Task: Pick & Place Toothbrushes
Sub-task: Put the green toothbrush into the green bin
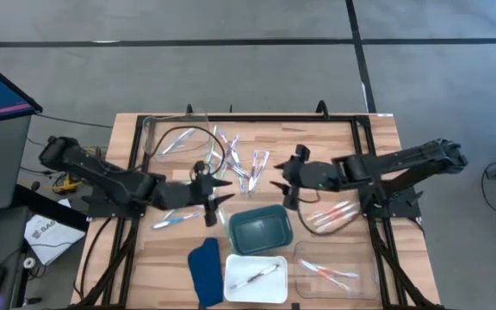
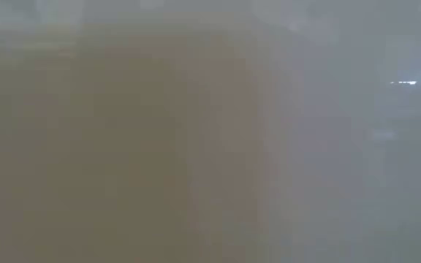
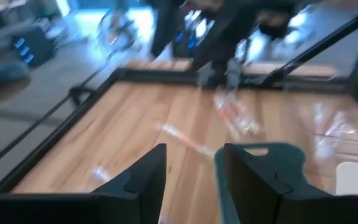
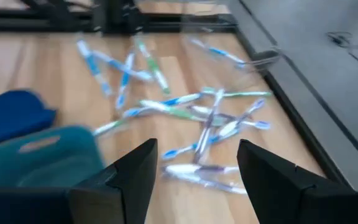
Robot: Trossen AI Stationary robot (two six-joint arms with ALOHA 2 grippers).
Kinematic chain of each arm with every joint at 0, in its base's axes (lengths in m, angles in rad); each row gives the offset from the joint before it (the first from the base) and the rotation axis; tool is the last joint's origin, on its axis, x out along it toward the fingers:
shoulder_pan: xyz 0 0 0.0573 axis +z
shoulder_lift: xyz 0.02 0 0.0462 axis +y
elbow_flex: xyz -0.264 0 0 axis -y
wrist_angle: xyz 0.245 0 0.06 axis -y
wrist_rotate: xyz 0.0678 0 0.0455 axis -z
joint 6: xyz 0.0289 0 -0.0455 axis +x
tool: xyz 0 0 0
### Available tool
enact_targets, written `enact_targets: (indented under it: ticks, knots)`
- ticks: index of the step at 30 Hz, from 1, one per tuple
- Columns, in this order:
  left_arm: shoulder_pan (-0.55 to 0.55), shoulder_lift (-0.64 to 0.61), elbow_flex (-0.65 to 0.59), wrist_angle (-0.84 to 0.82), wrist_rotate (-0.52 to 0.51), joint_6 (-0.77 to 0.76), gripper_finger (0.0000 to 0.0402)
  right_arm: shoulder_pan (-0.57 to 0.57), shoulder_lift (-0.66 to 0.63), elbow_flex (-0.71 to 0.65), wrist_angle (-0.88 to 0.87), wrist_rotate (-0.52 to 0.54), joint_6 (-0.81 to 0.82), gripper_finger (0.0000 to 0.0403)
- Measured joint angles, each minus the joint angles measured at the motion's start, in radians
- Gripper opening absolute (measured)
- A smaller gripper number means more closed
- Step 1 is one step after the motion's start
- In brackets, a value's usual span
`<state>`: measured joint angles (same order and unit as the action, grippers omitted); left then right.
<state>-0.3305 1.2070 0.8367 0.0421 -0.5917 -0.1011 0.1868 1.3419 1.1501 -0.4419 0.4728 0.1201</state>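
Pale-handled toothbrushes (image 1: 241,164) strewn flat in a loose central heap.

Left gripper (image 1: 216,191) and right gripper (image 1: 280,185) face each other mid-table, jaws seemingly parted, empty.

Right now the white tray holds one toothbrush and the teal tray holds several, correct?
Not quite. The white tray does hold one toothbrush, but the teal tray is empty, as the high view shows.
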Motion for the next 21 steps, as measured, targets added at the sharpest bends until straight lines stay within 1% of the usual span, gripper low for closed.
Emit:
enact_targets:
  ticks: [2,4,7,10,13,17,21]
  knots:
    - [0.049,-0.036,-0.086,0.147,0.094,0.07,0.0155,-0.032,0.038,-0.001,0.009,0.0,-0.033,0.0216]
    - [0.098,-0.068,-0.161,0.279,0.171,0.133,0.0155,-0.059,0.086,-0.001,0.048,0.0,-0.108,0.0216]
    - [0.164,-0.097,-0.253,0.423,0.249,0.229,0.0155,-0.096,0.145,-0.001,0.101,-0.001,-0.194,0.0216]
    - [0.223,-0.11,-0.312,0.518,0.296,0.297,0.0155,-0.131,0.191,-0.002,0.154,-0.003,-0.294,0.0216]
    - [0.269,-0.11,-0.346,0.541,0.302,0.361,0.0155,-0.163,0.221,-0.002,0.227,-0.003,-0.411,0.0216]
    - [0.322,-0.11,-0.356,0.552,0.3,0.413,0.0155,-0.21,0.216,-0.001,0.344,-0.003,-0.537,0.0216]
    - [0.367,-0.118,-0.357,0.574,0.224,0.405,0.0155,-0.259,0.193,-0.001,0.438,-0.003,-0.587,0.0216]
